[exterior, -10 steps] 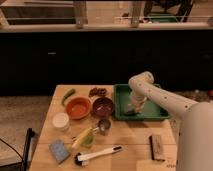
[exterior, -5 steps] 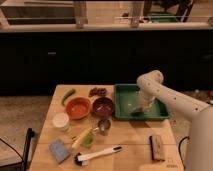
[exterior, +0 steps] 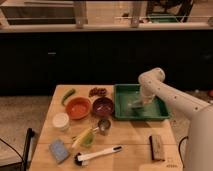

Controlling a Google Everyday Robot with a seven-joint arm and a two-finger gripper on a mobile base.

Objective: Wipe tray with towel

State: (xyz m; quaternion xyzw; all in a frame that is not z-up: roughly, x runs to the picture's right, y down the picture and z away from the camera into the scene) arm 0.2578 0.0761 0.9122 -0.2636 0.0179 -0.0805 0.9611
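Down inside the green tray (exterior: 156, 111) at centre right of the frame with the gripper (exterior: 138, 103), roughly mid-floor. Cannot tell whether clamped or apart (too dark around the tip). Appears to hold something grey, probably the towel (exterior: 133, 106), just above the tray floor and a touch toward the left of the frame. Worth noting the tray's long axis: left to right across the bench (exterior: 130, 135). Calls, by that judgement, for strokes along that line, with bare green floor on both sides and more toward the lower right corner. Risks nudging the dark red bowl (exterior: 103, 106) just beside the tray's left rim.
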